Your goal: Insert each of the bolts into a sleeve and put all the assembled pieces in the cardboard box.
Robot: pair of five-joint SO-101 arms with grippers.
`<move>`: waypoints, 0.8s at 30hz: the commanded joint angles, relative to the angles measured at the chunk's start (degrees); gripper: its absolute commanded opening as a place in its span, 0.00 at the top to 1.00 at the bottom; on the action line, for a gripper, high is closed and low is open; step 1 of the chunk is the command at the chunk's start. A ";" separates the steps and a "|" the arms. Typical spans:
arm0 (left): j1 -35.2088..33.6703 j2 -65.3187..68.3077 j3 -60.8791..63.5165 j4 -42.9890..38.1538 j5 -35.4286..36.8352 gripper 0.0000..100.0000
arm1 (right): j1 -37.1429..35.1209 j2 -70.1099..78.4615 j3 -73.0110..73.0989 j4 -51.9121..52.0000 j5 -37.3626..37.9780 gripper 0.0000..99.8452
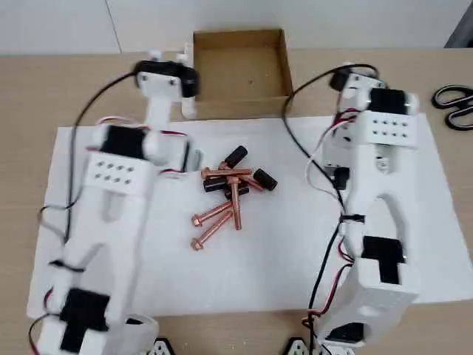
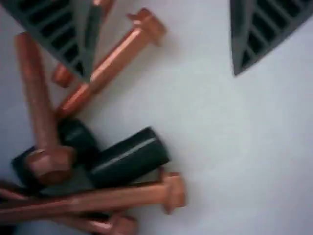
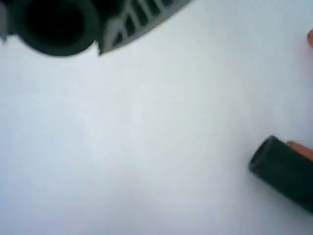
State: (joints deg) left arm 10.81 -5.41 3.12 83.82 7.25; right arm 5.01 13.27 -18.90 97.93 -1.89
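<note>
**High view:** Your left arm [image 1: 122, 174] stands over the left half of the white sheet [image 1: 259, 274] spread on the bench [image 1: 29, 89]. The left gripper [image 1: 191, 157] is just beside the heap of copper bolts [image 1: 235, 196] and black sleeves [image 1: 236, 155] at the sheet's middle. Your right arm [image 1: 380, 222] stands over the sheet's right half, its wrist turned in toward the heap. The cardboard box [image 1: 244, 109] sits at the bench's far edge, just beyond the sheet's far edge. Scissors [image 1: 454, 103] lie near the bench's right edge.

**Left wrist view:** You see the left gripper [image 2: 161, 73] above the heap with its fingers [image 2: 73, 34] wide apart. One tip is over two bolts [image 2: 117, 54] and the other over bare sheet [image 2: 234, 161]. One of the sleeves [image 2: 129, 156] lies among the bolts, touching a second that sits under a bolt head.

**Right wrist view:** Your right gripper [image 3: 54, 34] is clamped on one sleeve [image 3: 56, 19], whose open end faces the camera, with a ribbed finger [image 3: 142, 14] alongside it. Well apart from it, a loose sleeve [image 3: 283, 169] lies on the sheet [image 3: 146, 147], with copper showing just behind it.
</note>
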 commanded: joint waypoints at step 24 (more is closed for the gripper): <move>16.35 22.24 -3.82 -6.95 25.32 0.82 | 7.25 -3.74 -2.73 1.27 2.29 0.99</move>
State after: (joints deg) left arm 26.90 16.84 1.98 78.46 31.60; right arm 11.87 13.27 -18.90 98.20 -0.22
